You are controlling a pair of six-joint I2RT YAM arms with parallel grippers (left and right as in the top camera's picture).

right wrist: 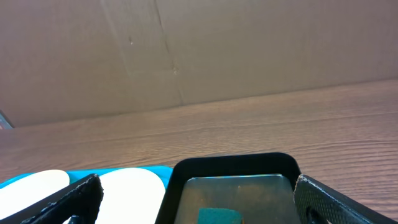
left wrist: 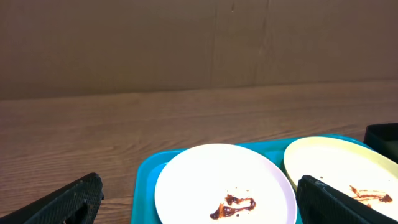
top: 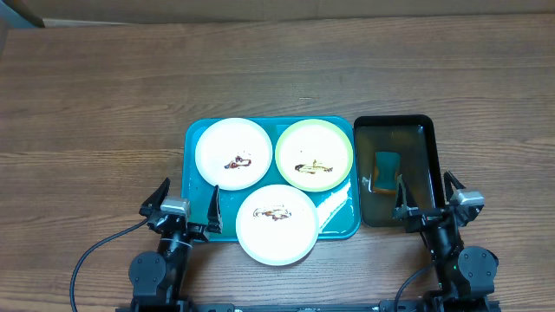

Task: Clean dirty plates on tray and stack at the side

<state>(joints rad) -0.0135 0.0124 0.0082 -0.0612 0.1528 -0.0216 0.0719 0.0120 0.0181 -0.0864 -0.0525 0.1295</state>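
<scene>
My L grip (top: 186,198) is wide open, holding nothing. It is held up over the near edge of the table (top: 87,104). Just ahead of it & a bit to its right is the tray (top: 343,218), w/ all 3 plates on it. The far white plate (top: 232,153) is right ahead of L grip, brown smear in the middle. The near white plate (top: 277,224) is just beside L grip on its right. It has a smear too & pokes out over the tray's near rim. The green plate (top: 314,154) is ahead & further right, abt halfway btw my 2 grips, also smeared.

R grip (top: 427,196) is wide open too, nothing in it. Right ahead of it is the black tray (top: 395,123), touching or nearly touching the tray's right side, can't tell which. The sponge (top: 386,165) lies in it, ahead of R grip & a bit to its left.

How far along: I think nothing is done yet. No plate is clean, none is stacked at the side, & the sponge is not picked up. Left to do: get sponge, wipe each plate, then pile all 3 off the tray.
</scene>
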